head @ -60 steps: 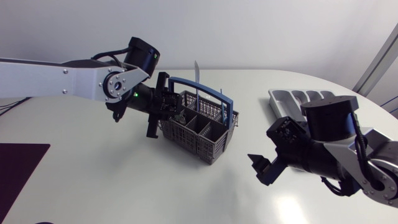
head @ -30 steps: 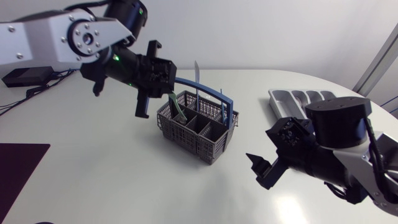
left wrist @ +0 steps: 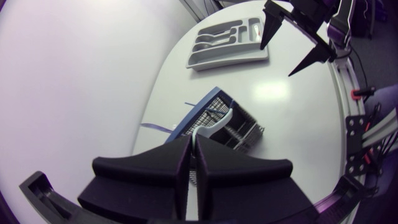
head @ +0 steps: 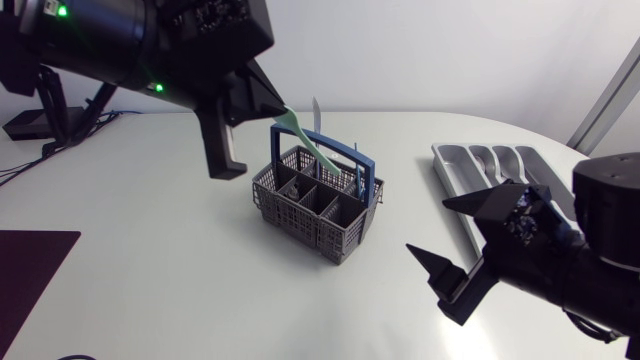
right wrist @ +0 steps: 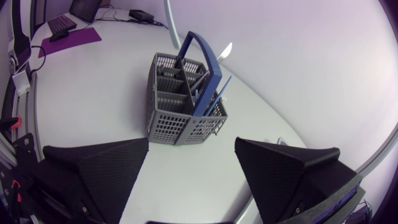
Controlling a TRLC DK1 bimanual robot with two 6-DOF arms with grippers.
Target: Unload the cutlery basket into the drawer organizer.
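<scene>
- One white bench [head: 150, 270] carries everything, and one dark mat [head: 30, 265] lies at its near left corner.
- We have two arms over it. The left arm [head: 110, 40] comes in high above the far left, and the right arm [head: 590, 270] hangs low at the near right.
- Our two left fingers [left wrist: 185, 149] are clenched on one pale green utensil [head: 303, 135], above the basket's far left corner.
- Our two right fingers [head: 447, 277] are spread wide and grasp nothing. They sit between the basket and the organizer, nearer to us than both.
- One grey organizer [head: 470, 170] lies at the bench's far right, well apart from the basket. We count four long slots side by side. Its near end is hidden behind the right fingers.
- One grey basket [head: 310, 210] stands upright mid-bench, with one blue handle [right wrist: 208, 71] and several compartments.
- The utensil slants down from the left fingers to the handle. Its lower end shows just below the handle's top bar, but we cannot tell whether it is clear of the basket.
- We count two other pieces standing in the basket: one pale blade [head: 315, 112] at the far side and one blue piece [right wrist: 219, 90] at the right end.
</scene>
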